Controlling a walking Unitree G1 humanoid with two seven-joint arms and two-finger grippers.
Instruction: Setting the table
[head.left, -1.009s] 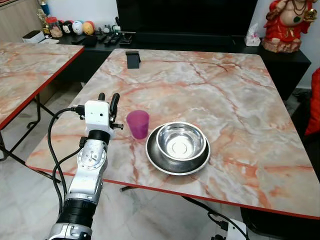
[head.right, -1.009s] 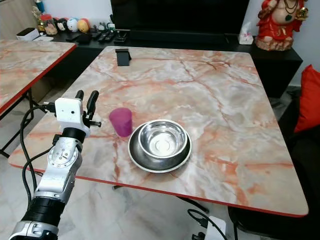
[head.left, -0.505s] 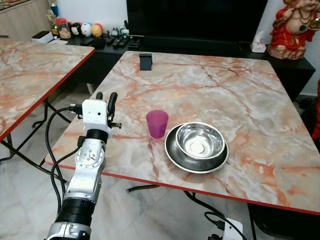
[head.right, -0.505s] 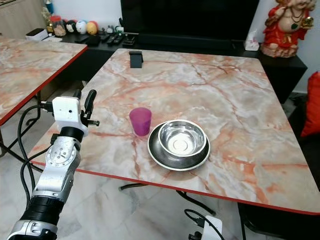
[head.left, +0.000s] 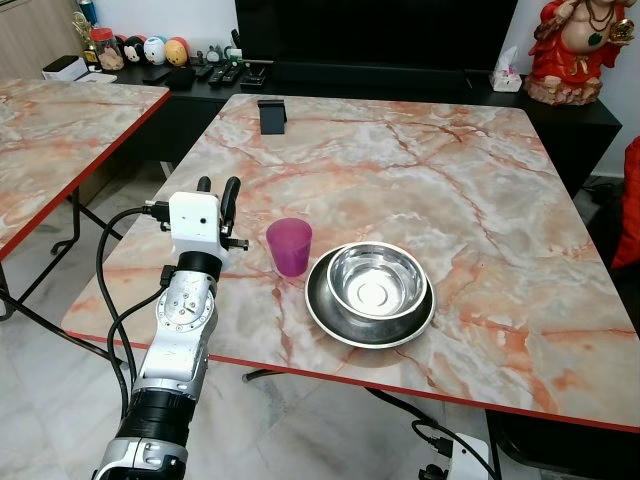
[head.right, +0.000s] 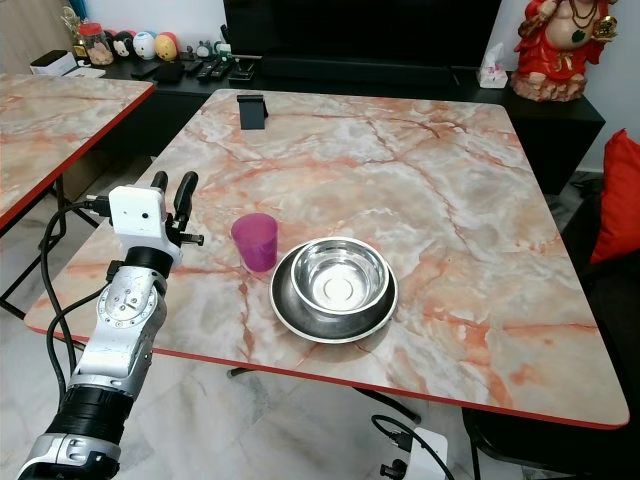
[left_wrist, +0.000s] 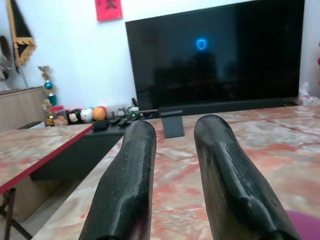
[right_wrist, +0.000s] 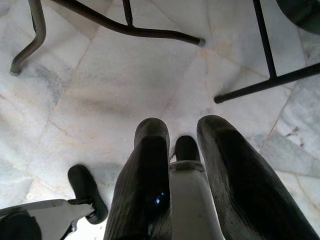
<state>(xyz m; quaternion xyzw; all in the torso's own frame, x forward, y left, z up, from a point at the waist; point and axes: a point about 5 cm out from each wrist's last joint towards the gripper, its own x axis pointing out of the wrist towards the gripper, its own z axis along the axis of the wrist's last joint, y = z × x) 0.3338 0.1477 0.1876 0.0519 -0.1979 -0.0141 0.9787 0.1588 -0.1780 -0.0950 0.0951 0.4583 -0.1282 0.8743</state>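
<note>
A purple plastic cup (head.left: 289, 246) stands upright near the front of the marble table (head.left: 420, 170). Right beside it, a steel bowl (head.left: 376, 281) sits inside a steel plate (head.left: 325, 318). My left gripper (head.left: 217, 188) is raised at the table's left edge, a short way left of the cup. Its fingers point toward the far side, open with nothing between them. In the left wrist view the gripper (left_wrist: 172, 132) looks along the tabletop, and the cup's rim (left_wrist: 305, 225) shows at one corner. My right gripper (right_wrist: 182, 127) hangs over the tiled floor, open and holding nothing.
A small black stand (head.left: 270, 115) sits at the table's far edge. A second marble table (head.left: 60, 130) is to the left across a narrow gap. A dark TV cabinet (head.left: 400, 80) with small items and a red statue (head.left: 585, 45) runs behind. Cables hang from my arms.
The whole picture swung right and then back, so the camera moved. My left gripper stays open beside the cup. Cup, bowl and plate have not moved.
</note>
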